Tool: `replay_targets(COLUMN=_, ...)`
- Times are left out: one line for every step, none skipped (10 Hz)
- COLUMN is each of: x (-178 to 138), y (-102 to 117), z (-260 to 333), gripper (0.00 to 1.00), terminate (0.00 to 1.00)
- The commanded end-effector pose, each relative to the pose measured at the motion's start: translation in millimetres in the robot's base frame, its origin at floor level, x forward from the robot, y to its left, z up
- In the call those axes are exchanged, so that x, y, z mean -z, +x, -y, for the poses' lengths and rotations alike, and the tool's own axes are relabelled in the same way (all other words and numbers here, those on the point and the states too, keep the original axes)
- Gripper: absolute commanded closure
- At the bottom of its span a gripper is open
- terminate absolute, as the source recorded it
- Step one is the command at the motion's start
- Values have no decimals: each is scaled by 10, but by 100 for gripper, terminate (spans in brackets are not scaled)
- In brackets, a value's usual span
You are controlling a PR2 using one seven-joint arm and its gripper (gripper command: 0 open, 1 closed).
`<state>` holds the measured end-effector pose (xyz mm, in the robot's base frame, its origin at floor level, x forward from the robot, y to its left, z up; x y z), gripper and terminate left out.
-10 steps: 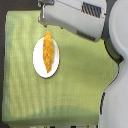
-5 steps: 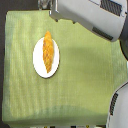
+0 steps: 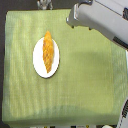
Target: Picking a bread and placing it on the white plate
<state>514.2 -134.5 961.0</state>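
Left side of the exterior view: white plate flat on the green cloth, well in from the cloth's edge. The bread lies lengthwise on it, inside the rim along most of its length, though its upper tip sticks out past the plate's top edge. It rests on its long side, so I judge it stable. Placement looks done.

Middle: bare cloth, nothing between plate and arm.

Upper right: my arm, grey and white, above the cloth's far corner and well apart from the plate. My gripper is not visible here, so I cannot tell whether my fingers are spread or pressed together. Nothing is seen hanging from me.
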Motion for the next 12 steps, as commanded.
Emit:
replay_targets(x=32, y=-166, z=922, gripper=0, terminate=0)
replay_targets(x=16, y=-277, z=1146, gripper=0, terminate=0)
replay_targets(x=11, y=-310, z=1217, gripper=0, terminate=0)
replay_targets(x=2, y=-367, z=1344, gripper=0, terminate=0)
replay_targets(x=-22, y=-367, z=1437, gripper=0, terminate=0)
replay_targets(x=-60, y=-380, z=1583, gripper=0, terminate=0)
replay_targets(x=-70, y=-384, z=1618, gripper=0, terminate=0)
replay_targets(x=-85, y=-412, z=1709, gripper=0, terminate=0)
replay_targets(x=-83, y=-443, z=1797, gripper=0, terminate=0)
replay_targets(x=-100, y=-446, z=1902, gripper=0, terminate=0)
replay_targets(x=-103, y=-446, z=1933, gripper=0, terminate=0)
replay_targets(x=-109, y=-434, z=1978, gripper=0, terminate=0)
